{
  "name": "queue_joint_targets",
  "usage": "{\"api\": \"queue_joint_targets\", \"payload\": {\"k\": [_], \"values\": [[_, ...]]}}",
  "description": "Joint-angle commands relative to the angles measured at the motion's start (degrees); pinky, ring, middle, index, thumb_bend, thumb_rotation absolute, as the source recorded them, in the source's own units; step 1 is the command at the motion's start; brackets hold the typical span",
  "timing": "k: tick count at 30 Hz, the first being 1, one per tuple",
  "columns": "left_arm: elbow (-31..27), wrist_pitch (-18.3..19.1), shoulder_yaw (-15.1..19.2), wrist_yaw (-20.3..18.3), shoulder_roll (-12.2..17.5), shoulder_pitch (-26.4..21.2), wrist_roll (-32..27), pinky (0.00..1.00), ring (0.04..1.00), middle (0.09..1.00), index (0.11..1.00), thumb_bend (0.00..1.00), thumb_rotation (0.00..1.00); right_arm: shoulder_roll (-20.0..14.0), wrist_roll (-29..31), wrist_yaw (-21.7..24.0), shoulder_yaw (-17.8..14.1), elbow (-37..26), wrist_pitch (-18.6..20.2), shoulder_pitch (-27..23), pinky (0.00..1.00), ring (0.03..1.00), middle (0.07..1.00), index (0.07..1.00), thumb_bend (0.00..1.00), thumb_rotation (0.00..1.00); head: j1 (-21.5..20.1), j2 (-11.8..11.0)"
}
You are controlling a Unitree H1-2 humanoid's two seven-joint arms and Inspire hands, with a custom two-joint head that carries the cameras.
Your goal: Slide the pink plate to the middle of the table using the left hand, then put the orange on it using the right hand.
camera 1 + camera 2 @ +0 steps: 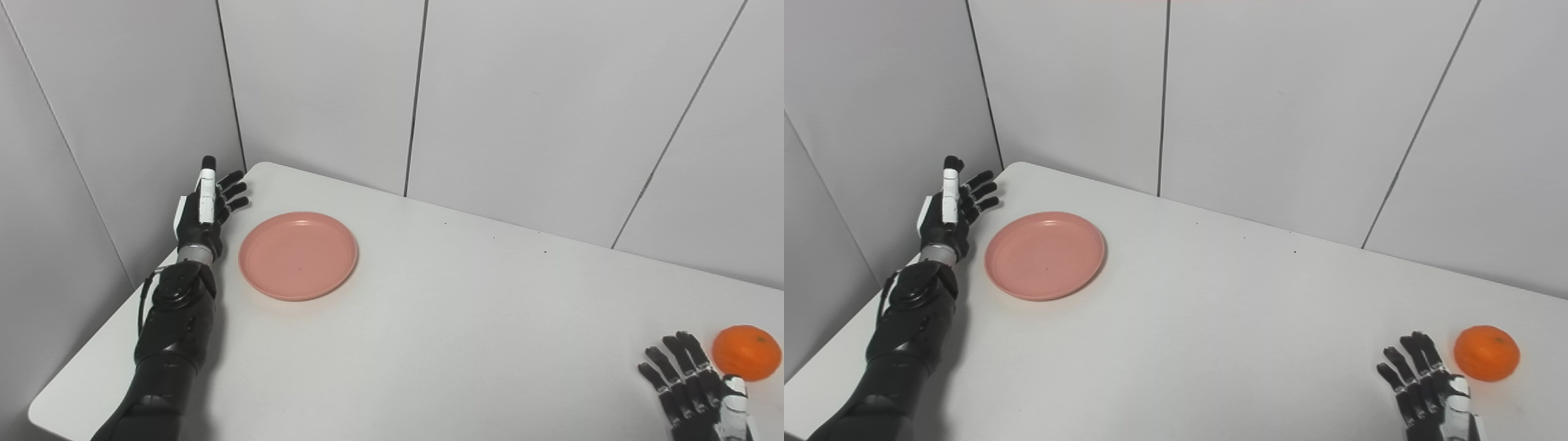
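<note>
I see my left hand (205,211) raised near the far left corner of the white worktop (465,318), fingers spread and holding nothing, thumb pointing up. The plate (298,255) lies flat just to the right of that hand, close to it but not touching, with a strip of bare worktop between them. It carries nothing.

My right hand (1430,392) sits low at the bottom right, palm turned inward, fingers splayed and empty. The frame's bottom edge cuts off its wrist and arm, so I only see the fingers and part of the palm. I can't tell whether it rests on the worktop or hangs just over it.

The orange (1486,353) sits on the worktop just right of that hand's fingertips, near the thumb side. From the left eye it looks almost touching; from the right eye a narrow gap shows.
</note>
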Motion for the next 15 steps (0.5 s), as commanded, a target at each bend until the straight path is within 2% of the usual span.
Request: {"api": "queue_joint_targets", "payload": {"k": [1,7,11,15], "values": [[-0.33,-1.12,0.08,-0.24,1.59,-3.89,-0.26,0.74,0.819,0.814,1.000,0.99,0.95,0.75,-0.08,0.51,-0.03,4.44,-0.25,4.87,0.85,0.864,0.900,0.869,0.79,0.92,0.00,0.04],[3.19,-0.70,-0.83,-0.49,2.03,-4.38,0.14,0.75,0.814,0.817,1.000,0.98,0.96,0.74,-0.13,0.50,0.19,3.85,0.23,5.08,0.85,0.869,0.910,0.888,0.78,0.92,-0.02,0.20],[8.53,-3.54,-1.21,-0.44,2.36,-5.18,0.73,0.71,0.787,0.811,1.000,0.98,0.94,0.82,-0.58,0.04,0.16,3.56,0.20,5.21,0.84,0.863,0.904,0.885,0.79,0.92,-0.06,0.38],[10.06,-5.50,-1.47,-0.71,2.16,-4.99,0.57,0.67,0.754,0.795,1.000,1.00,0.91,0.86,-0.09,0.10,0.11,3.12,0.79,5.27,0.85,0.861,0.905,0.892,0.77,0.92,0.13,0.58]]}}
